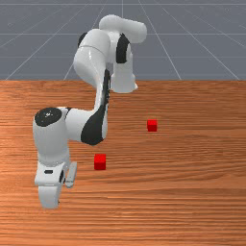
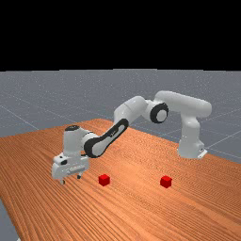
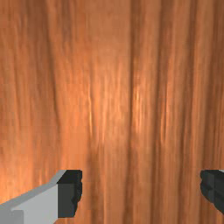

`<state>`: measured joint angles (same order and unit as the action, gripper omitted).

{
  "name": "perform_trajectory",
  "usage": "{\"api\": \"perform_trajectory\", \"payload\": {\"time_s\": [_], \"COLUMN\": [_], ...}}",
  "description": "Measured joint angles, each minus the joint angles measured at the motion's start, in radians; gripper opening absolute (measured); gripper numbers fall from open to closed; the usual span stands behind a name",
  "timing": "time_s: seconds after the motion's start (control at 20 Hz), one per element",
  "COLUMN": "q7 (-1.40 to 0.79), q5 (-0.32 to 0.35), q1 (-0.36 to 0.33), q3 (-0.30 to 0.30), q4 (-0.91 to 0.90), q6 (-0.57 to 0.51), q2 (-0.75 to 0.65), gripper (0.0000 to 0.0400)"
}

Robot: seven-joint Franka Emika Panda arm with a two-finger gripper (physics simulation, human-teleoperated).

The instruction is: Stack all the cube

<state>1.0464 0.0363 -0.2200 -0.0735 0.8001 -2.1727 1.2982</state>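
Note:
My gripper hangs above the table on the front view's left, and at the far view's left the gripper has its two fingertips apart. In the wrist view the gripper is open, with bare wood seen between its fingers. One red cube lies a short way from the hand, toward the front view's right; that near cube is right of the fingers in the far view. A second red cube sits closer to the arm's base; this other cube stands apart from the first.
The wooden table extends under both cubes and the hand. The arm's base stands at the table's far edge, right in the far view. The forearm passes over the wood on the front view's left.

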Motion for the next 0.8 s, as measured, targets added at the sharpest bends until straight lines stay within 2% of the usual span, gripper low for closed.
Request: {"api": "perform_trajectory", "payload": {"time_s": [0.1,0.15,0.25,0.65,0.75,0.8], "q7": [0.013,0.02,0.02,0.003,-0.001,0.004], "q5": [-0.002,0.001,-0.001,-0.003,0.001,0.0], "q1": [0.004,0.002,0.003,0.0,-0.001,0.001], "q3": [-0.004,-0.003,-0.007,-0.005,-0.003,-0.003], "q4": [0.281,0.38,0.44,0.154,0.134,0.244], "q6": [-0.117,-0.174,-0.222,-0.09,-0.123,-0.176], "q2": [-0.151,-0.203,-0.233,-0.077,-0.064,-0.124], "gripper": [0.0384,0.039,0.0396,0.04,0.04,0.0376]}}
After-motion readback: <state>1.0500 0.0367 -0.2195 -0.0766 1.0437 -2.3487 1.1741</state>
